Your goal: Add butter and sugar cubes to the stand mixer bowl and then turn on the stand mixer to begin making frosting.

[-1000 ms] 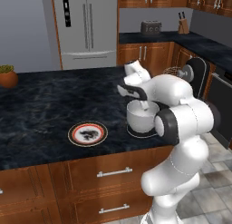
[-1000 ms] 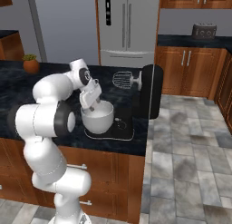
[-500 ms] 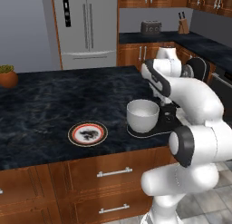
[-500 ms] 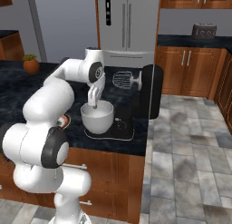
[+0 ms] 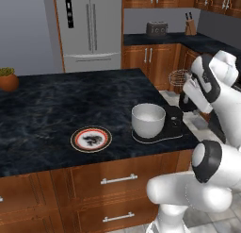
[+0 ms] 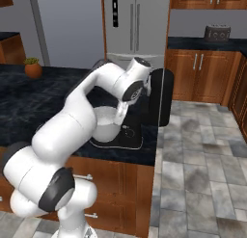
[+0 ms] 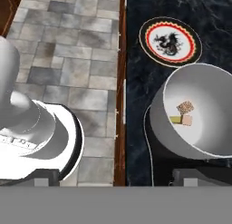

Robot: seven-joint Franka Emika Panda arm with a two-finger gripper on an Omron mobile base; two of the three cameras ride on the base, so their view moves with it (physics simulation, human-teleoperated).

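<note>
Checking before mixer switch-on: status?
Gripper open, empty. Butter and sugar cubes in stand mixer bowl. Stand mixer untouched. Nothing in the way.

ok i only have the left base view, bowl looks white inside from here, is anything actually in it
Observer: Yes. The hand view looks down into the stand mixer bowl: the butter and the sugar cubes lie together on its bottom.
Operator: is the plate bare then
Observer: In the hand view the plate shows just its dark centre pattern inside the red rim, nothing on it.
Operator: where's the arm relative to the mixer
Observer: The right base view has the hand up against the black stand mixer, above and to the right of the bowl.
</note>
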